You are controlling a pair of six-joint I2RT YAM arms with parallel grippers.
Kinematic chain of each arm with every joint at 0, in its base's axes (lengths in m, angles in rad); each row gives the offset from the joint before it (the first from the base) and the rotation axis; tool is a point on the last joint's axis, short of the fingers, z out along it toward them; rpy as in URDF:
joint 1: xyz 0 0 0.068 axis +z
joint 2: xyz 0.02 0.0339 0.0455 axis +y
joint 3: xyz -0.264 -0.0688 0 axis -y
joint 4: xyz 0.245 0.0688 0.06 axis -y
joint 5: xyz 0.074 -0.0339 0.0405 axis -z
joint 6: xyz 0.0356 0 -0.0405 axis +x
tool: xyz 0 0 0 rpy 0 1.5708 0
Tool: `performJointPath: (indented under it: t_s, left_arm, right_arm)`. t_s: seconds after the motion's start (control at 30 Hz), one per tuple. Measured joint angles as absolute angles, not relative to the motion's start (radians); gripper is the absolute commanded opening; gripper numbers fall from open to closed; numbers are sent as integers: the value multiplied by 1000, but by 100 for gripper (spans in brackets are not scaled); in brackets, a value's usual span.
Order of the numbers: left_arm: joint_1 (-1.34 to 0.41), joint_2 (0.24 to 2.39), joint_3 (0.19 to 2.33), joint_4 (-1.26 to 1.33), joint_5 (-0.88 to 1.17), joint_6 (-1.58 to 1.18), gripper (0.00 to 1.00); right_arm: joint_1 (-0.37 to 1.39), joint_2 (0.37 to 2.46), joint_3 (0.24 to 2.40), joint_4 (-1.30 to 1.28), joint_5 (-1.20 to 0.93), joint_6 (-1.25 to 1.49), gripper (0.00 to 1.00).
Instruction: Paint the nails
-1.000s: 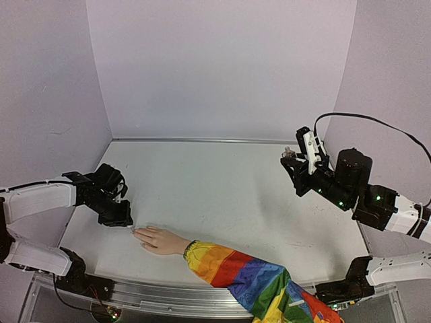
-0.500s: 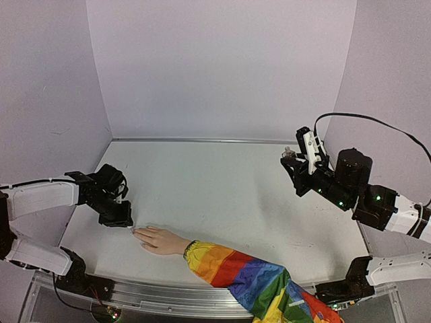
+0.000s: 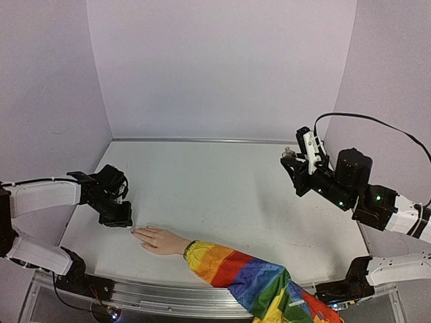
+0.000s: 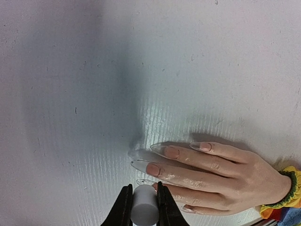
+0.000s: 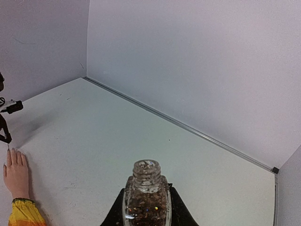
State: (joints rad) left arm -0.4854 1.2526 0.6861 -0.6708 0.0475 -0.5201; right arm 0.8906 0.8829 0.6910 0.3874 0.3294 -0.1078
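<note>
Now, left tool (image 3: 125, 222) pinches white cylinder (image 4: 144, 209) at nails (image 4: 171, 152) — right tool (image 3: 291, 161) (raised) clasps bottle (image 5: 146, 200).

Soft, even light, probably from overhead, fills all three views, and the white desk (image 3: 229, 195) reads bright and matte. Near the desk's left edge, the left wrist view catches a broad, blurry grey shadow. A thinner one hugs the mannequin hand (image 4: 225, 169), whose nails (image 4: 171, 152) carry a faint sheen. The white cap (image 4: 144, 209) between the fingers (image 4: 123, 209) is soft-focused. In the top view the walls lean outward, wide-angle. The bottle (image 5: 146, 200) looks fairly sharp.
</note>
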Motion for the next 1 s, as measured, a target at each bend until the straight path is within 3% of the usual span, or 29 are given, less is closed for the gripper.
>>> performJointPath:
  t_s: [0.67,1.0]
  left_arm:
    - [-485,1280,688,-654,-47,-498,0]
    - [-485,1222,698,-683,43,-498,0]
  right_arm:
    - [891,886,691,387,329,-108,0]
    - [891,886,691,385,329,-108,0]
